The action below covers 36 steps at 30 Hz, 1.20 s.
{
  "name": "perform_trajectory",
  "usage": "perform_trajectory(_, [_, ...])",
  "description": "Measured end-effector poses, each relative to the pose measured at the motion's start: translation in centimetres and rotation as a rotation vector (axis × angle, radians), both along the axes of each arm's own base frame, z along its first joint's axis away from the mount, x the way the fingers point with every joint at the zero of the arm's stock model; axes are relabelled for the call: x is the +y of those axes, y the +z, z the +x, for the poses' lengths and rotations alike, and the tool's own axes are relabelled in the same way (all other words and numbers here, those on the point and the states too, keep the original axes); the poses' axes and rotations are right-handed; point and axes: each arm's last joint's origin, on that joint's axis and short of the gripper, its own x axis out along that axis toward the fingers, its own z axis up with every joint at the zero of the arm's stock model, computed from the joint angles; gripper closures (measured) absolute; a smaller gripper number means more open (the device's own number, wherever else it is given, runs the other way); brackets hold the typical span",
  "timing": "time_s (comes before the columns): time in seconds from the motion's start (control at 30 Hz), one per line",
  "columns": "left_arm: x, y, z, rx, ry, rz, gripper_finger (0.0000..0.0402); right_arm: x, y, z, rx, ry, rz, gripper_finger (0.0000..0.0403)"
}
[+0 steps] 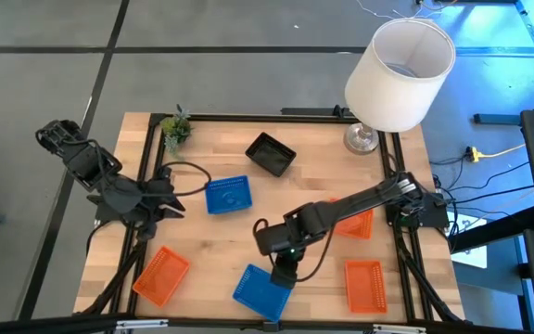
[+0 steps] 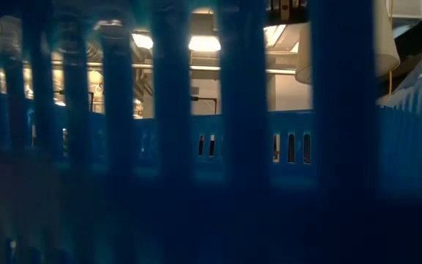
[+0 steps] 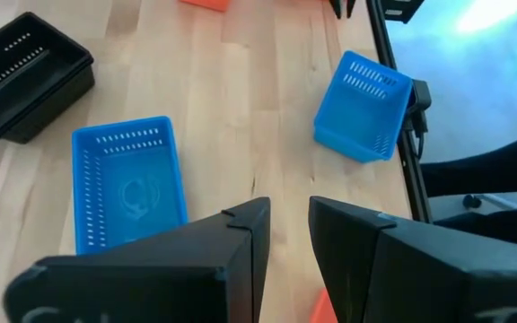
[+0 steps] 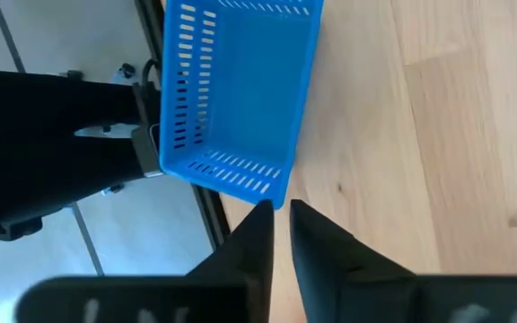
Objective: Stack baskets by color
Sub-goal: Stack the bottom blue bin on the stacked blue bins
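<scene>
While the overhead view showed the right gripper [image 1: 281, 276] at six o'clock above the table [image 1: 313, 181] beside a blue basket [image 1: 261, 290], its jaws narrowly parted and empty, the low view saw only blurred blue lattice. The left gripper [image 1: 167, 201], jaws slightly spread, waited at nine o'clock.

lampshade [image 1: 401, 74] white, far-right corner | sm green plant [image 1: 176, 127] far-left | wood table [image 1: 313, 190]
</scene>
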Motion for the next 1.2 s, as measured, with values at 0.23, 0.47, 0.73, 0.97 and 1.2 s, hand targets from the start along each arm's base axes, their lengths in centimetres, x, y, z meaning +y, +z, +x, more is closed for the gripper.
perform_trajectory(0.23, [-0.1, 0.0, -0.1, 0.000, -0.007, -0.001, 0.0330, 0.4, -2.3, 0.9, 0.079, -0.050, 0.021, 0.0359])
perform_trajectory(0.47, [-0.1, 0.0, -0.1, 0.004, -0.006, 0.001, 0.0330, 1.0, -4.6, 2.3, 0.084, -0.062, 0.046, 0.0309])
perform_trajectory(0.73, [0.0, -0.1, -0.2, 0.016, -0.006, 0.010, 0.0330, 0.9, -7.3, 3.5, 0.099, -0.133, -0.021, 0.0304])
perform_trajectory(0.97, [0.0, -0.2, -0.2, 0.022, -0.008, 0.018, 0.0330, 1.4, -9.3, 4.7, 0.058, -0.131, -0.001, 0.0304])
perform_trajectory(1.2, [0.0, -0.2, -0.2, 0.022, -0.008, 0.018, 0.0330, 1.5, -11.0, 5.1, 0.057, -0.085, -0.024, 0.0304])
